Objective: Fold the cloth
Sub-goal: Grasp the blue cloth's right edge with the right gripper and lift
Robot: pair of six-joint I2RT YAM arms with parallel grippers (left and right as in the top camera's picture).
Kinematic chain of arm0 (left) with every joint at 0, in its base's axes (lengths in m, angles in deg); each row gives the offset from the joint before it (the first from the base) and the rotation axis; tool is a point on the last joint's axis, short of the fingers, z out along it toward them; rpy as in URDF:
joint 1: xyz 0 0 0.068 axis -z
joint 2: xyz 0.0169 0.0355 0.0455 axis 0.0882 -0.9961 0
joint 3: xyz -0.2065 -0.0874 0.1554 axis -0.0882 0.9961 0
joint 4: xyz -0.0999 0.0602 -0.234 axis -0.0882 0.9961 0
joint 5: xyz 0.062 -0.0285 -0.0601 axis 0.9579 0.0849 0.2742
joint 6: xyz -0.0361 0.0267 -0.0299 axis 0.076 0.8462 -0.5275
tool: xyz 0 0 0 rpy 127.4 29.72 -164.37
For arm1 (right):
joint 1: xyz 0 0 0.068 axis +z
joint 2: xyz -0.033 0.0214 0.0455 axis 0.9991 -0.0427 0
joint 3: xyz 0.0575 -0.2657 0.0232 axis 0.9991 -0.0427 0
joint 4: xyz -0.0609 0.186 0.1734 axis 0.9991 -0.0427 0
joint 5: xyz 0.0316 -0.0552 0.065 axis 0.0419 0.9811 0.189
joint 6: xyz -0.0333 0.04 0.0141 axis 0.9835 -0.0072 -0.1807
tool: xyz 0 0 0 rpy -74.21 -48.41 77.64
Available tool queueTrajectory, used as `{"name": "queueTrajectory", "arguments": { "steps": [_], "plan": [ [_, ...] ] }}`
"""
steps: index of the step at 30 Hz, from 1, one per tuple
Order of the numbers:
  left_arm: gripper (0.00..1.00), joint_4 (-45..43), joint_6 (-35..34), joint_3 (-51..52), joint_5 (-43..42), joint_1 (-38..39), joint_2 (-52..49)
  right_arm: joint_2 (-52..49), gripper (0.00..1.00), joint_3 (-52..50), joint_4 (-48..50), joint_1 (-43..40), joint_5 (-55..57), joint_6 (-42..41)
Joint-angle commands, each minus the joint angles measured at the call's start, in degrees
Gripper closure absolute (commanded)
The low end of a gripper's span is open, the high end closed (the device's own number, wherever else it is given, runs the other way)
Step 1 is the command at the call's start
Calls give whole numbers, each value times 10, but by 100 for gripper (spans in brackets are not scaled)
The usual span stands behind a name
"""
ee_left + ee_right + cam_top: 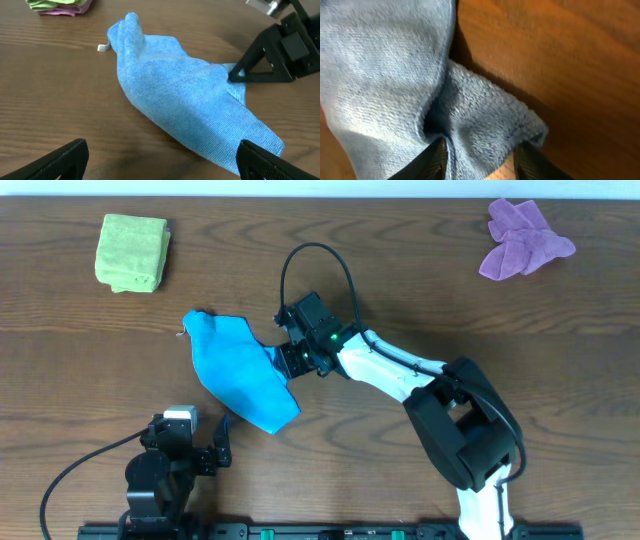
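The sky-blue cloth (pixel 240 370) lies rumpled in a long diagonal heap at the table's middle left. In the left wrist view the cloth (pixel 185 100) fills the centre. My right gripper (pixel 283 360) sits at the cloth's right edge, its jaws a little apart astride a bunched corner of the cloth (pixel 485 125); both fingertips (pixel 435 160) touch the fabric. The right gripper (pixel 237 75) also shows in the left wrist view. My left gripper (pixel 190 435) stands wide open near the front edge, just short of the cloth's lower end, holding nothing.
A folded lime-green cloth (pixel 132 252) lies at the back left and a crumpled purple cloth (pixel 525 235) at the back right. A small white tag (pixel 102 47) sticks out at the blue cloth's far left tip.
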Motion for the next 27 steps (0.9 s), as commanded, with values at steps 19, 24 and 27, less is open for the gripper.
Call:
{"name": "queueTrajectory", "arguments": {
  "steps": [19, 24, 27],
  "plan": [
    [5, -1, -2, 6, 2, 1, 3, 1, 99, 134, -125, -84, 39, 8],
    [5, -1, -2, 6, 2, 1, 3, 1, 99, 279, -295, -150, 126, 66],
    [5, -1, -2, 6, 2, 1, 3, 1, 99, 392, -394, -193, 185, 75]
  ]
}}
